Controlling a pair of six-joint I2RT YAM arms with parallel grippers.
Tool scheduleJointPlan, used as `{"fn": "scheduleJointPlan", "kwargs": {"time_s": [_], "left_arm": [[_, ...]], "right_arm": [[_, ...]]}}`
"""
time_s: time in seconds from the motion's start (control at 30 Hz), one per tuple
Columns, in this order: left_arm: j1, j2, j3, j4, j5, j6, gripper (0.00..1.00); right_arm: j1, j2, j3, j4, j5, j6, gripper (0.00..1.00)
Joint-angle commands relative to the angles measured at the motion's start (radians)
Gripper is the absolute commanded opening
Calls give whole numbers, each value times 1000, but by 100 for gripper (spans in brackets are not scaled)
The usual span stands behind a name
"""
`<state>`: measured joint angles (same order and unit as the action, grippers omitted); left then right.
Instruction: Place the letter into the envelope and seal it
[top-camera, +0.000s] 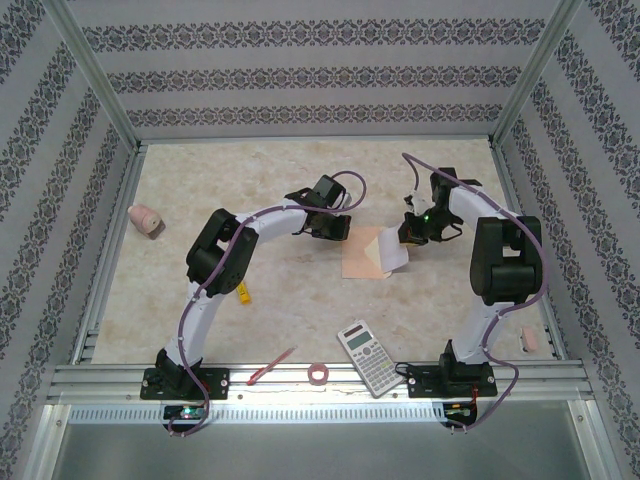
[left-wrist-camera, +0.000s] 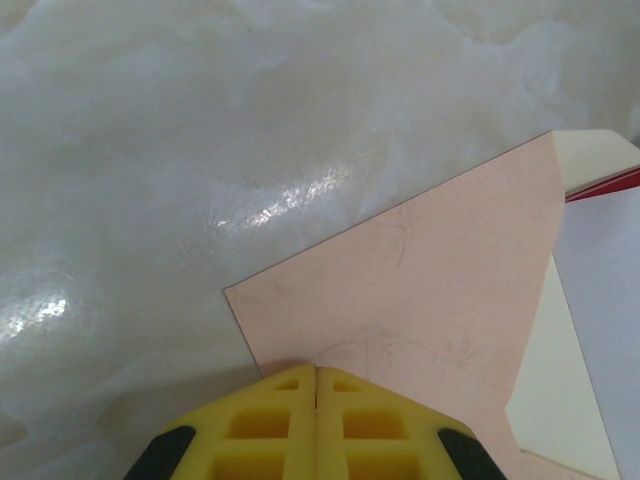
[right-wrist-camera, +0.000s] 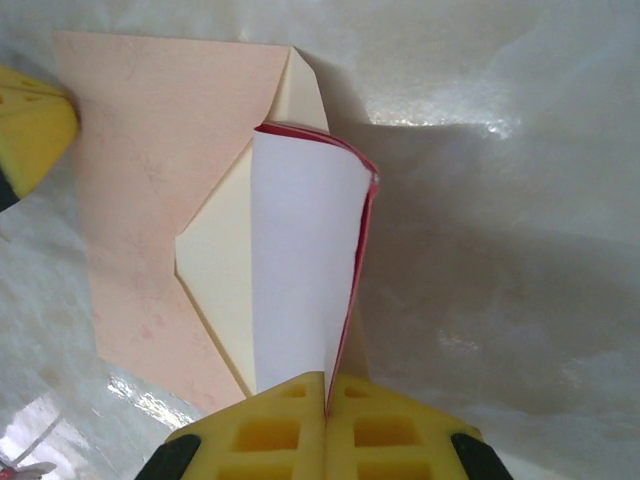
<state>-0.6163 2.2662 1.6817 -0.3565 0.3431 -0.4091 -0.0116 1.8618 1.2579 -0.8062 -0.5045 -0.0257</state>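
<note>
Peach envelope lies mid-frame; right gripper clamps the curled letter over it, left gripper clenched at its edge.

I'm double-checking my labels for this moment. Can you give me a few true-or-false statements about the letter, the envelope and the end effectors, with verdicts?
1. The right end effector is shut on the letter. True.
2. The letter is fully inside the envelope. False: it curls up in plain sight over the open flap.
3. The left end effector is shut, its tip at the envelope's edge. True.
4. The calculator lies on the envelope. False: it lies apart, near the front edge of the table.
5. The flap is sealed down. False: it lies open, cream side up.
</note>
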Motion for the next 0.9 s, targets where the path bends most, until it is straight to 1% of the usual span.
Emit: {"fn": "scheduleJointPlan", "kwargs": {"time_s": [0.0,0.2,0.37,0.63,0.87], "left_arm": [[-14,14,3,-29,20,-18,0],[-14,2,-13,-27,20,-34,0],[-14,-17,-43,-2,27,-61,0],[-14,-33,-77,30,48,-85,0],[-14,-43,-97,43,56,-92,0]], "right_arm": [[-7,-24,-19,9,22,26,0],[-8,-39,-19,-2,80,63,0],[-4,-51,-29,11,102,90,0],[32,-57,-35,38,154,151,0],[67,-26,-23,58,154,180,0]]}}
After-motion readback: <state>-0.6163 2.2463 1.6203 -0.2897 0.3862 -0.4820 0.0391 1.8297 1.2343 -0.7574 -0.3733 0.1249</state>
